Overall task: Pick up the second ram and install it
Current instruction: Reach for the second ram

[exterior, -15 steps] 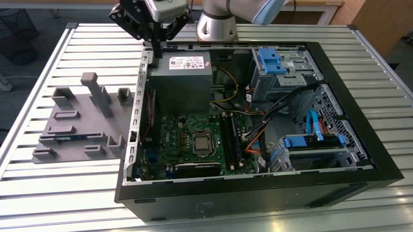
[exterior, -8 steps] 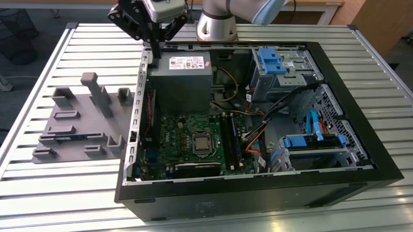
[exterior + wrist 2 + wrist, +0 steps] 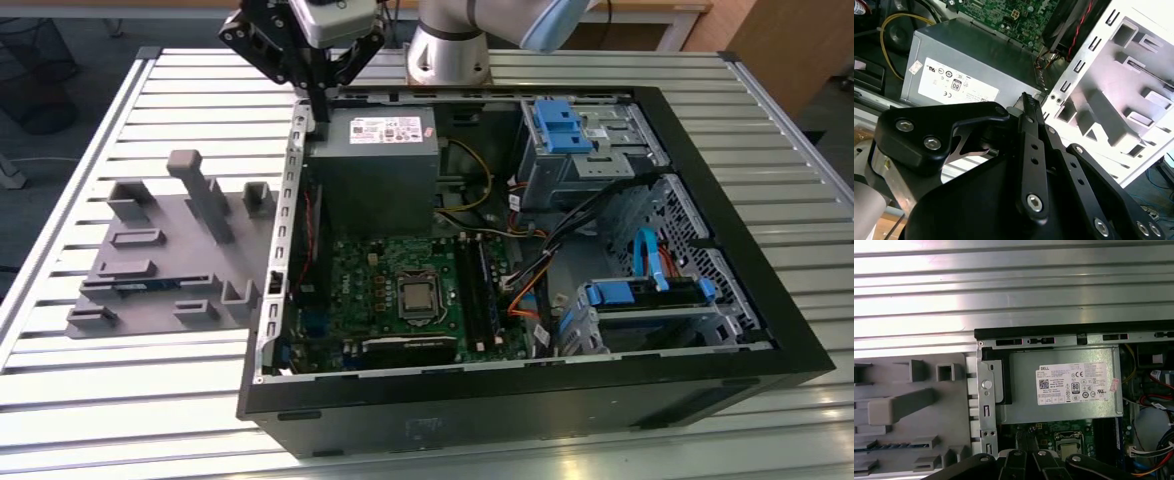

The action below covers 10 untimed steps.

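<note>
Your scene, itemised from the exterior view's left to its right. Grey fixture [image 3: 147, 270]: on the slatted table [image 3: 120, 400], well apart from your claw. It carries the second ram [image 3: 134, 286], a dark blue strip seated in a slot. Claw [image 3: 320, 100]: fingers pressed together, gripping nothing, above the computer case [image 3: 534, 400] rim. Power supply [image 3: 374, 175]: just beside the claw, bearing a white printed label [image 3: 383, 128]. Green motherboard [image 3: 387, 290]: in front of the supply.

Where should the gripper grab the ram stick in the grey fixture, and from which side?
Probably take the ram stick by its exposed top edge, near mid-length, coming straight down. It appears to stand on edge in a slot of the grey fixture, so only that edge is free; pinch across the flat faces.
</note>
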Each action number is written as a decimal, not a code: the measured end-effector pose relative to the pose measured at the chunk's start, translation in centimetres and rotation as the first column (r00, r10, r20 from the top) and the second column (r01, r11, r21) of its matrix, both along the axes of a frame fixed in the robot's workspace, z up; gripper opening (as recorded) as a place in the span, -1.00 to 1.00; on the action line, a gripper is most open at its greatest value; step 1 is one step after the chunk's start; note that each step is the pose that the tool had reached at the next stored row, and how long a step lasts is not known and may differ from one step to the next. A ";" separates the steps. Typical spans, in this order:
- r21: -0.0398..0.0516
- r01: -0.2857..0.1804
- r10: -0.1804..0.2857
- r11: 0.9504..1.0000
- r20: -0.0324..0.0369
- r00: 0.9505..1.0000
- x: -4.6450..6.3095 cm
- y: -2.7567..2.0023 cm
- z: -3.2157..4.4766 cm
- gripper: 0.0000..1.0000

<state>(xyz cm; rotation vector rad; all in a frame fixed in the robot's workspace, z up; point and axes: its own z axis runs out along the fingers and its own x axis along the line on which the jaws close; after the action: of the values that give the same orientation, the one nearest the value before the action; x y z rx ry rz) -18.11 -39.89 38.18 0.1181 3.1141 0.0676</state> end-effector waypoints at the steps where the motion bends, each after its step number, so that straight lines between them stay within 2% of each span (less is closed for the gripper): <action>1: 0.000 0.000 0.000 1.000 0.000 1.000 0.0 0.00 -0.01 -0.79; 10: 0.000 0.000 0.000 1.000 0.000 1.000 -0.6 0.00 -0.08 -0.79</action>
<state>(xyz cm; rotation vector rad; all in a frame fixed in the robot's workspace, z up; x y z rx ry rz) -18.71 -39.89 38.10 0.1182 3.1142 0.0675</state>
